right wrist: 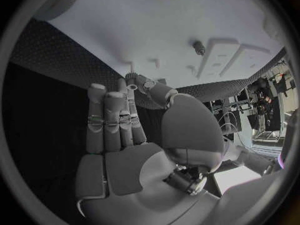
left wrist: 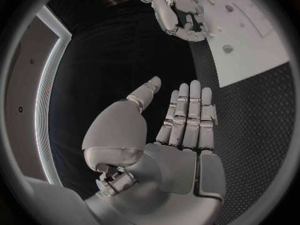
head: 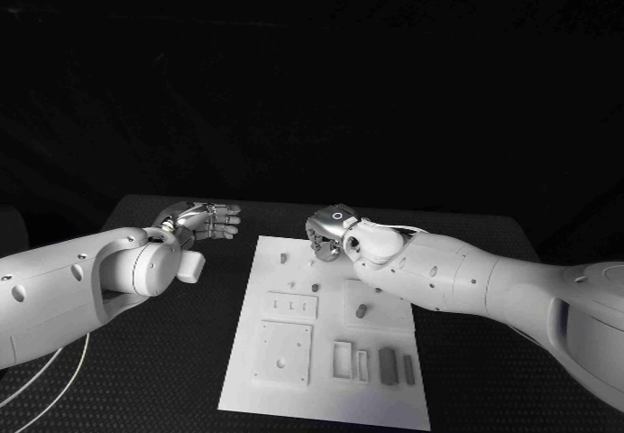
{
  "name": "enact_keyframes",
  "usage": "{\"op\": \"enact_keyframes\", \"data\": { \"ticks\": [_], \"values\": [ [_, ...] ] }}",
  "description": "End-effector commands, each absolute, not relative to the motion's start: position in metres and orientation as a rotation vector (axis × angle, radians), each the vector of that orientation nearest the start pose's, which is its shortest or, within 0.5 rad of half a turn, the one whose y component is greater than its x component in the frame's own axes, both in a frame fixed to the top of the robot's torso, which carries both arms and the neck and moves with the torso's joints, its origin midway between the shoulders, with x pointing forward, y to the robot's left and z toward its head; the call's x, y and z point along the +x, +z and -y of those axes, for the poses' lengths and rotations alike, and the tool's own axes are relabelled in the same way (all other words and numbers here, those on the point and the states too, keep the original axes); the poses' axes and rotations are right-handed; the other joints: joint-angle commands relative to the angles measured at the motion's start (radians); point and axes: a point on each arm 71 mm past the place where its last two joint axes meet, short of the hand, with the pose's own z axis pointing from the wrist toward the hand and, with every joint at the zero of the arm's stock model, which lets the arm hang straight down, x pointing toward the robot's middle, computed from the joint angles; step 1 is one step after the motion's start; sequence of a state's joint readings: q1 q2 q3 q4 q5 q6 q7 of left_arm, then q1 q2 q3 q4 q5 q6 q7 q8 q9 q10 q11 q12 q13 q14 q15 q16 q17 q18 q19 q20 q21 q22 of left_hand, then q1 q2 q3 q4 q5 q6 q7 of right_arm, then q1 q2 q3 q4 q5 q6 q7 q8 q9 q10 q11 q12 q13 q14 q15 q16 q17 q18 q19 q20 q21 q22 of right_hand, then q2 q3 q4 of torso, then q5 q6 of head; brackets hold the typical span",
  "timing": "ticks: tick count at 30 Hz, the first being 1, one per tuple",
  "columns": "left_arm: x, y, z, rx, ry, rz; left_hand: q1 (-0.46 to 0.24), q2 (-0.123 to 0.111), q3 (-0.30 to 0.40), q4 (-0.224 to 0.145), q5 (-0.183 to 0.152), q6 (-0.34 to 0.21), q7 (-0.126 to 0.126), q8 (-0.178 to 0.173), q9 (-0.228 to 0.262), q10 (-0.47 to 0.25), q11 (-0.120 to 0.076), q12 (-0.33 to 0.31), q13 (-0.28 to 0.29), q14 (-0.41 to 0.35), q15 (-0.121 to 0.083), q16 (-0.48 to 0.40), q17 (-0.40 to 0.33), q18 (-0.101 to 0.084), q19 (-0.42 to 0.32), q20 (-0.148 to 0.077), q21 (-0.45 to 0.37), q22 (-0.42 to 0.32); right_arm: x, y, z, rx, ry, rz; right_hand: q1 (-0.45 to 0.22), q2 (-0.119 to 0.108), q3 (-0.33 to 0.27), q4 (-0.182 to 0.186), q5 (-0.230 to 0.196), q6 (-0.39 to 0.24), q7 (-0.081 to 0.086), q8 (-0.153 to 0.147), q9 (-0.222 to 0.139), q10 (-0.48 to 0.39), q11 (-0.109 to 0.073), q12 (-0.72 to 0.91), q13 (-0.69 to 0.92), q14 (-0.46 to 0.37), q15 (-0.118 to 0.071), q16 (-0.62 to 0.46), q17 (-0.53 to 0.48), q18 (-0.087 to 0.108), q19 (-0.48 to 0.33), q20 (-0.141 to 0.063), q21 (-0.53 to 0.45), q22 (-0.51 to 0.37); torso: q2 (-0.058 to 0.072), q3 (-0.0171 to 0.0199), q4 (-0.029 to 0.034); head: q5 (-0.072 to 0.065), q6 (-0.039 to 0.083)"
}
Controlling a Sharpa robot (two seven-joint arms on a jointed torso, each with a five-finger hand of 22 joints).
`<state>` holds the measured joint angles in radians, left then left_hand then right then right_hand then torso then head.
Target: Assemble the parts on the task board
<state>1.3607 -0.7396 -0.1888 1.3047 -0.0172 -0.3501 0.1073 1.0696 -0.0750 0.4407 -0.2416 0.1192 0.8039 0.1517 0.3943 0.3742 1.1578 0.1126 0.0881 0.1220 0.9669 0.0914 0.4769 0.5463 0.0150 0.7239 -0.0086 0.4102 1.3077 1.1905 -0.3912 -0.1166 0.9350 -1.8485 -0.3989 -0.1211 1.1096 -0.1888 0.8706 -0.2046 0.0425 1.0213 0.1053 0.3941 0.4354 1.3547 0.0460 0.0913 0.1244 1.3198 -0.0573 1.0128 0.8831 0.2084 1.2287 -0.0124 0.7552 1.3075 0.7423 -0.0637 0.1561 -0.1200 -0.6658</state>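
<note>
Left hand empty, right hand holding a small ridged piece: left hand off the task board, right hand over its far edge.

The scene is dim: the task board and white arms catch the light against black surroundings. Both wrist views bend straight edges (strongest toward the rim).

Matt white task board on textured black table.

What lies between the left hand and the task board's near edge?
Only bare black table lies between the left hand and the white task board; the head view shows this, and the left wrist view agrees.
</note>
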Motion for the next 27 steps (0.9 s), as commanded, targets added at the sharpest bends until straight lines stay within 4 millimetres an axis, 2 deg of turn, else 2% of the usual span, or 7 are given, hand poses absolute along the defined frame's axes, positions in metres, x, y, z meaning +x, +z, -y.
{"op": "enact_keyframes", "data": {
  "ticks": [1,14,18,27],
  "values": [
    [0.539,-0.177,-0.229,-1.167,-1.195,-1.611,-0.009,0.001,0.000,-0.007,-0.003,-0.003,0.002,-0.004,0.002,-0.005,-0.002,-0.007,0.001,0.002,0.004,-0.005,0.001,0.017,-0.002,0.003,0.007,0.022,0.559,-0.233,0.125,-0.562,0.270,-1.462,0.012,-0.005,0.007,0.001,0.006,0.008,0.002,0.006,0.002,0.006,-0.001,0.006,0.003,-0.001,-0.010,0.005,0.000,0.053,-0.002,-0.005,0.006,0.020,-0.002,-0.0010,0.0002,0.001,-0.003],
    [0.539,-0.177,-0.229,-1.167,-1.195,-1.612,-0.010,0.000,0.000,-0.007,-0.003,-0.003,0.003,-0.005,0.002,-0.005,-0.002,-0.008,0.002,0.002,0.004,-0.006,0.002,0.017,-0.002,0.003,0.007,0.022,0.554,-0.243,0.121,-0.648,0.218,-1.416,0.017,-0.026,0.027,0.013,0.006,0.015,-0.001,0.007,0.006,0.014,-0.003,0.004,0.007,0.001,-0.012,0.010,0.000,0.053,0.000,-0.003,0.014,0.020,0.000,-0.0011,-0.0011,0.000,0.002],
    [0.539,-0.177,-0.228,-1.167,-1.196,-1.616,-0.012,0.000,0.000,-0.007,-0.004,-0.003,0.003,-0.005,0.002,-0.005,-0.002,-0.008,0.002,0.001,0.005,-0.007,0.002,0.017,-0.004,0.004,0.006,0.022,0.554,-0.244,0.122,-0.649,0.214,-1.419,0.018,-0.039,0.040,0.022,0.006,0.019,-0.003,0.008,0.008,0.018,-0.004,0.003,0.010,0.001,-0.012,0.012,0.000,0.053,0.001,-0.001,0.017,0.019,0.000,-0.0017,0.0000,0.000,0.002],
    [0.539,-0.177,-0.227,-1.167,-1.197,-1.617,-0.012,0.000,0.000,-0.007,-0.004,-0.003,0.003,-0.006,0.003,-0.005,-0.002,-0.009,0.002,0.000,0.005,-0.008,0.002,0.016,-0.005,0.004,0.006,0.022,0.553,-0.244,0.120,-0.651,0.218,-1.420,0.018,-0.042,0.043,0.026,0.006,0.020,-0.003,0.008,0.008,0.019,-0.004,0.003,0.010,0.001,-0.013,0.013,0.000,0.053,0.002,0.000,0.018,0.019,0.000,-0.0027,-0.0019,0.000,0.004]
  ]
}}
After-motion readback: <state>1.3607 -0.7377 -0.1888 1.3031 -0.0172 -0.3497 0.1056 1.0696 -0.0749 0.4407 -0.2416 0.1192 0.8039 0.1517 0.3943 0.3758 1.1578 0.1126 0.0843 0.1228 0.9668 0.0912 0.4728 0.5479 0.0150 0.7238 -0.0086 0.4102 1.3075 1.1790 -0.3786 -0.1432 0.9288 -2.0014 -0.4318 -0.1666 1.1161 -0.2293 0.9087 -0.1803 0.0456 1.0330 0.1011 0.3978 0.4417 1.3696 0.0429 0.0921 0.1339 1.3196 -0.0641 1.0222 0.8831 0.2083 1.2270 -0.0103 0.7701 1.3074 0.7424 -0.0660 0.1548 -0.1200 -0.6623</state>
